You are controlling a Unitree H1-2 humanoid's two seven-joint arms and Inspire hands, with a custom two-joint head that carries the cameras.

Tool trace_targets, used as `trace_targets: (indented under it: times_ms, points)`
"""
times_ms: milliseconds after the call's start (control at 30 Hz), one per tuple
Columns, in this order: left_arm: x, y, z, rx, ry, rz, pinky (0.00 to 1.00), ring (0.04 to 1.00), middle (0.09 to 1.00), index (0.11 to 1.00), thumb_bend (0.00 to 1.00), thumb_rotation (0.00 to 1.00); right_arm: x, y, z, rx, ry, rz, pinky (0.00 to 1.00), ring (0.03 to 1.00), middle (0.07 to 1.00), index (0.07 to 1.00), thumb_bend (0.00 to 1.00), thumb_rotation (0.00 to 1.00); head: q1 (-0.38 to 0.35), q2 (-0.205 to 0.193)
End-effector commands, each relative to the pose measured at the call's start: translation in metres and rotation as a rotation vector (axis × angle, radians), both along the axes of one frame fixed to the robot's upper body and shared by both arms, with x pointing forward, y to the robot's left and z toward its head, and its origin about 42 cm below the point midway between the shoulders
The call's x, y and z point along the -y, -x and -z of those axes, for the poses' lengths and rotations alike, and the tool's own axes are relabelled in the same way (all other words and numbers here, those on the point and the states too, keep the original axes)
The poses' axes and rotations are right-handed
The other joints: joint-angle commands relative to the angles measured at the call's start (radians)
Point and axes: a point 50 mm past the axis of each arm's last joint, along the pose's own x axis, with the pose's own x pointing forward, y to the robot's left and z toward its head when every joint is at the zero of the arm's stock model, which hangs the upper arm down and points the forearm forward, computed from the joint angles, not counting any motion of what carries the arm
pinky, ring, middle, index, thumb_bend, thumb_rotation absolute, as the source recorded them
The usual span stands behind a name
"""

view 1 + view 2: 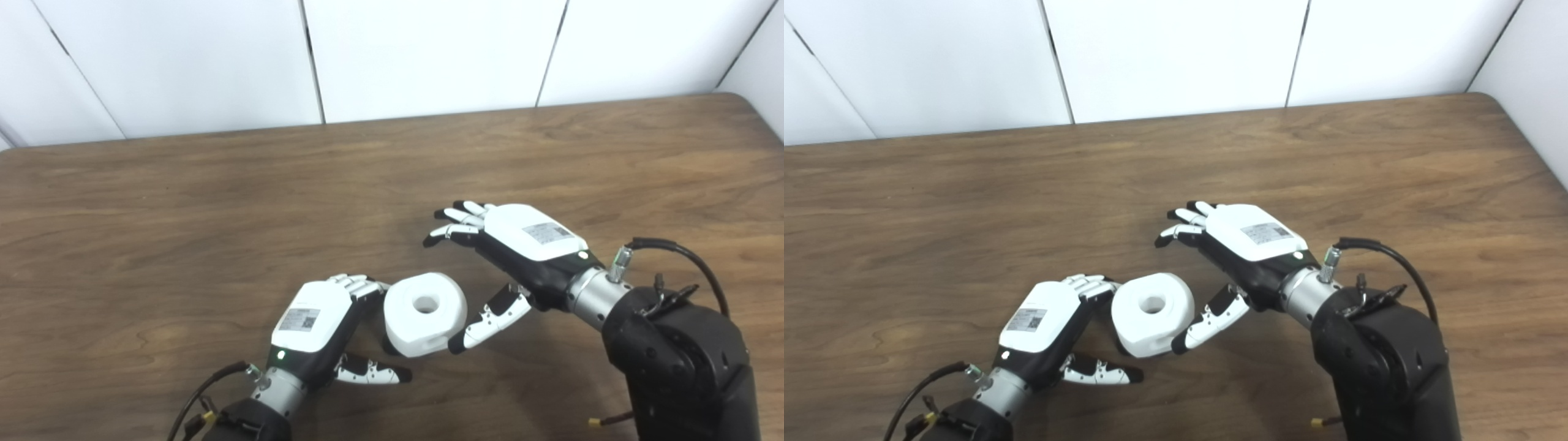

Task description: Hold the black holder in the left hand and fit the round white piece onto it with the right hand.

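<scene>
The round white piece (pixel 424 313), thick with a hole in its middle, sits tilted between my two hands near the table's front. My left hand (pixel 318 321) is at its left side, fingers (pixel 358 284) curled against it and thumb stretched out low in front. Only a dark sliver (pixel 388 349) shows under the piece's lower left edge, and the black holder cannot be made out otherwise. My right hand (pixel 1234 245) is open to the right of the piece. Its thumb tip rests at the piece's lower right edge, and its fingers are spread up and away from it.
The brown wooden table (pixel 184 214) runs back to a white panelled wall (pixel 429 55). Its rounded far right corner (pixel 1488 98) is in view. The right forearm (pixel 680 355) with a black cable rises at the bottom right.
</scene>
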Motion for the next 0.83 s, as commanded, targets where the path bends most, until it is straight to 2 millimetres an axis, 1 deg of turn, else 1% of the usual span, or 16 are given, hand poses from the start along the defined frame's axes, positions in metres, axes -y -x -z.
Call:
trace_targets:
  times_ms: [0, 100, 233, 367, 433, 533, 600, 667, 733, 800]
  points:
    - [-0.010, -0.001, -0.001, -0.035, -0.022, -0.045, 0.86, 0.827, 0.792, 0.770, 1.00, 0.33, -0.001, -0.003, -0.012, 0.073, -0.024, -0.007, 1.00, 1.000, 0.958, 0.825, 1.00, 0.43, -0.001, 0.001]
    - [-0.011, -0.001, -0.004, -0.034, -0.011, -0.058, 0.86, 0.826, 0.797, 0.798, 1.00, 0.32, 0.000, -0.004, -0.012, 0.072, -0.028, -0.007, 1.00, 1.000, 0.959, 0.825, 1.00, 0.44, 0.007, -0.001]
    - [-0.015, 0.002, -0.011, -0.019, 0.002, -0.075, 0.84, 0.813, 0.800, 0.841, 1.00, 0.33, 0.001, -0.006, -0.011, 0.073, -0.033, -0.006, 1.00, 1.000, 0.957, 0.820, 1.00, 0.43, 0.015, -0.003]
    - [-0.025, 0.005, -0.018, -0.013, 0.022, -0.096, 0.83, 0.813, 0.809, 0.859, 1.00, 0.36, 0.003, -0.008, -0.012, 0.072, -0.033, -0.005, 1.00, 1.000, 0.955, 0.819, 1.00, 0.43, 0.025, -0.004]
    - [-0.032, 0.007, -0.025, -0.021, 0.034, -0.107, 0.83, 0.815, 0.813, 0.863, 1.00, 0.38, 0.006, -0.008, -0.013, 0.072, -0.026, 0.001, 1.00, 1.000, 0.954, 0.821, 1.00, 0.43, 0.029, -0.007]
    - [-0.044, 0.011, -0.038, -0.042, 0.038, -0.124, 0.82, 0.825, 0.826, 0.880, 1.00, 0.38, 0.014, -0.006, -0.013, 0.060, -0.006, 0.014, 1.00, 1.000, 0.960, 0.845, 1.00, 0.48, 0.031, -0.009]
    - [-0.052, 0.013, -0.044, -0.057, 0.036, -0.137, 0.80, 0.833, 0.836, 0.890, 1.00, 0.36, 0.020, -0.005, -0.013, 0.049, -0.001, 0.030, 1.00, 1.000, 0.966, 0.859, 1.00, 0.49, 0.030, -0.012]
    - [-0.065, 0.016, -0.052, -0.076, 0.042, -0.169, 0.79, 0.850, 0.855, 0.907, 1.00, 0.35, 0.029, -0.003, -0.014, 0.037, 0.003, 0.061, 1.00, 1.000, 0.972, 0.872, 1.00, 0.51, 0.030, -0.018]
    - [-0.073, 0.018, -0.057, -0.092, 0.053, -0.188, 0.77, 0.860, 0.870, 0.918, 1.00, 0.35, 0.037, -0.002, -0.015, 0.024, 0.001, 0.083, 1.00, 1.000, 0.976, 0.880, 1.00, 0.51, 0.032, -0.022]
    - [-0.079, 0.020, -0.062, -0.114, 0.088, -0.205, 0.76, 0.879, 0.892, 0.928, 1.00, 0.35, 0.046, -0.001, -0.015, 0.016, 0.001, 0.103, 1.00, 1.000, 0.983, 0.889, 1.00, 0.55, 0.032, -0.023]
